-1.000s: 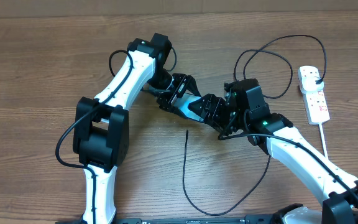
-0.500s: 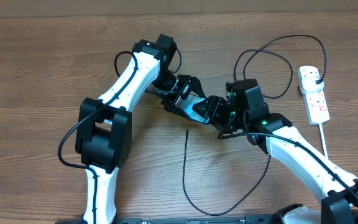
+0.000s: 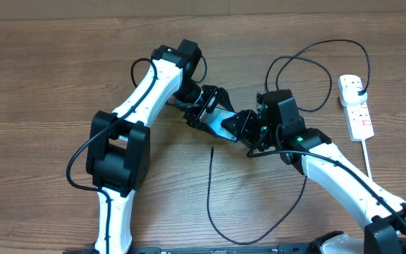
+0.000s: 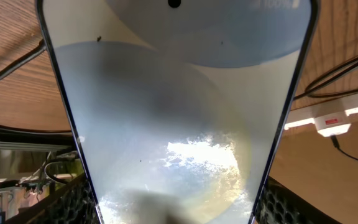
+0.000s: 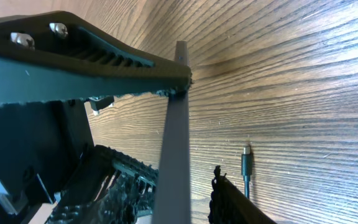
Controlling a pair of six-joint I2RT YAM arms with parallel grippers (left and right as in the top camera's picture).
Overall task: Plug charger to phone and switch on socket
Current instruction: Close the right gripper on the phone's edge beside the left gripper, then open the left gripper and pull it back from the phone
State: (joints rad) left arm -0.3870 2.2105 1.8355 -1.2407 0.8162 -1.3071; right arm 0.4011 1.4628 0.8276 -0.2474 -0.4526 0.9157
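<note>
The phone [image 3: 223, 125] is held off the table between both grippers at the centre. My left gripper [image 3: 208, 109] is shut on it; in the left wrist view its pale screen [image 4: 173, 93] fills the frame between my finger pads [image 4: 173, 208]. My right gripper [image 3: 249, 128] is open, its jaws [image 5: 176, 180] straddling the phone's thin edge [image 5: 180, 112] with a gap on one side. The charger's black cable [image 3: 210, 197] loops over the table; its small plug tip [image 3: 211, 149] lies free just below the phone, also in the right wrist view [image 5: 246, 163]. The white socket strip [image 3: 357, 109] lies at the right.
The charger's white plug [image 3: 358, 86] sits in the strip's far outlet, and the cable loops [image 3: 309, 63] behind my right arm. The strip's white cord [image 3: 367, 159] runs toward the front edge. The strip also shows in the left wrist view [image 4: 328, 118].
My left arm has shifted a little to the right with the phone, bringing it further between my right gripper's jaws. The right arm, cable and socket have not moved.
</note>
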